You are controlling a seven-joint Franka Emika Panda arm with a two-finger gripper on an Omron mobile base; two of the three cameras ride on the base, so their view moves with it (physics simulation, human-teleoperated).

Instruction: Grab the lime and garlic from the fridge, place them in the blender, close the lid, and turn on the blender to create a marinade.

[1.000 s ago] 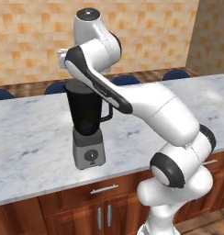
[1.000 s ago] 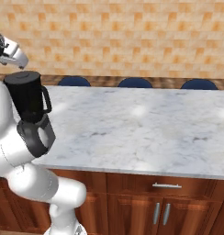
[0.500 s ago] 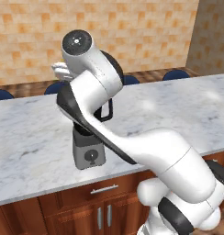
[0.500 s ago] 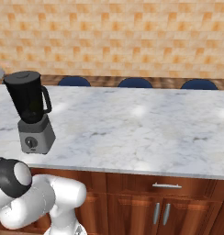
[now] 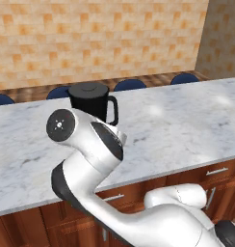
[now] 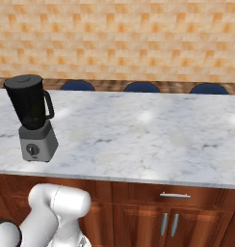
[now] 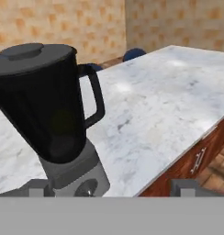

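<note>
Now the dial [image 7: 87,188] is seen just ahead between the wide-parted fingertips [image 7: 36,187], below the lidded blender [image 7: 45,110].

arm [image 5: 90,164] folded low — elbow up, fingertips [image 7: 38,187] spread

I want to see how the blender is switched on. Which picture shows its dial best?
The right base view: the dial faces the camera on the blender base, nothing covering it. In the hand view the dial is half cut off at the bottom. In the left base view the arm hides the base, and the jug with its lid shows.
</note>
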